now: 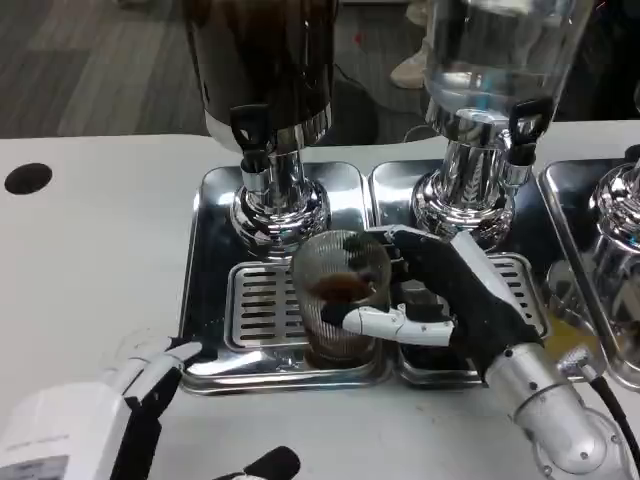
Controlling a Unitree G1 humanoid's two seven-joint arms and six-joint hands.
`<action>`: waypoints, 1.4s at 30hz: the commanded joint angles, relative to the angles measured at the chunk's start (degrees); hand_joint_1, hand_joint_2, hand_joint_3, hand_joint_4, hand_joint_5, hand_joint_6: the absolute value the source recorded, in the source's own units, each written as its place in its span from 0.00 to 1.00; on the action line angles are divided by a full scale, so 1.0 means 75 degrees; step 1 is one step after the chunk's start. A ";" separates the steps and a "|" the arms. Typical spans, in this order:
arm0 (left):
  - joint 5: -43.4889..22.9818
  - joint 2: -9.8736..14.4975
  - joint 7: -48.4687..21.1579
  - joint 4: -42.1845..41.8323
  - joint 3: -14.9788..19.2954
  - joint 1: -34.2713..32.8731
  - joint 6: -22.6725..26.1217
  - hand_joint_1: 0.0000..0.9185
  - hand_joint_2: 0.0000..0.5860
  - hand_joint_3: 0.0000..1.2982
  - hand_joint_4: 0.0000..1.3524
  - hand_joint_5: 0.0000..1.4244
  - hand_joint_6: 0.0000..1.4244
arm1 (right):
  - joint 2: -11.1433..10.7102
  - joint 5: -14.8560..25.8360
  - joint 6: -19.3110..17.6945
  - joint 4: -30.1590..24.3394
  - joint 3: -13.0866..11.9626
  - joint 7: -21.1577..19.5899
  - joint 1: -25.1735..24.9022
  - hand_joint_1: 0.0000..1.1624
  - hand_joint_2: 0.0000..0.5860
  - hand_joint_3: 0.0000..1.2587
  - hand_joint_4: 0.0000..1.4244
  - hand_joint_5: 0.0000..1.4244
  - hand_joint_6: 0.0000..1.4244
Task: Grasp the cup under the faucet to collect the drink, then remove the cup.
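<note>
The right hand (455,300) is grasping the ribbed, clear glass cup (340,295): the white thumb is lying across the cup's front side, and the black fingers are wrapping around its right and back side. The cup is being held up over the front edge of the left shiny steel drip tray (215,200), a bit to the right of the black tap (250,135) of the dark-filled drink dispenser (265,60) and nearer to the camera, not directly under it. Inside the cup a brown drink is showing approx. at mid height; the bottom also is looking dark, but through the ribbed glass I cannot tell well how full it is.

The left hand (150,375) is hovering over the table at the front left, w/ its white and black fingers stretched out and apart, holding nothing. The fingertips are hovering just beside the front left corner of the left tray.

To the right, a second dispenser w/ a clear tank (500,50) is standing on its chrome foot (465,195) in a second steel tray (395,180), w/ a black tap also. The right hand is reaching across the grate of this tray toward the cup. At the right edge a third chrome dispenser base (615,215) is partly showing, and some yellow liquid is lying in its tray. A black round hole (28,178) is sitting in the white table (90,260) at far left.
</note>
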 commanded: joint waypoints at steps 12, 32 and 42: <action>0.0079 0.0135 0.0002 0.0048 -0.0139 -0.0058 0.0196 0.00 0.16 0.22 0.15 0.19 0.33 | 0.0004 0.0172 -0.0096 -0.0711 -0.0073 0.0138 0.0140 0.54 0.09 0.33 0.29 0.29 0.20; 0.0104 0.0150 0.0035 0.0078 -0.0173 -0.0071 0.0224 0.00 0.15 0.22 0.15 0.20 0.33 | -0.0169 0.0297 -0.0389 -0.1118 -0.0162 0.0179 0.0532 0.54 0.09 0.33 0.30 0.29 0.20; 0.0169 0.0153 0.0048 0.0099 -0.0269 -0.0107 0.0321 0.00 0.15 0.22 0.15 0.20 0.33 | -0.0403 0.0503 -0.0457 -0.1497 -0.0338 0.0368 0.0891 0.54 0.08 0.33 0.30 0.29 0.20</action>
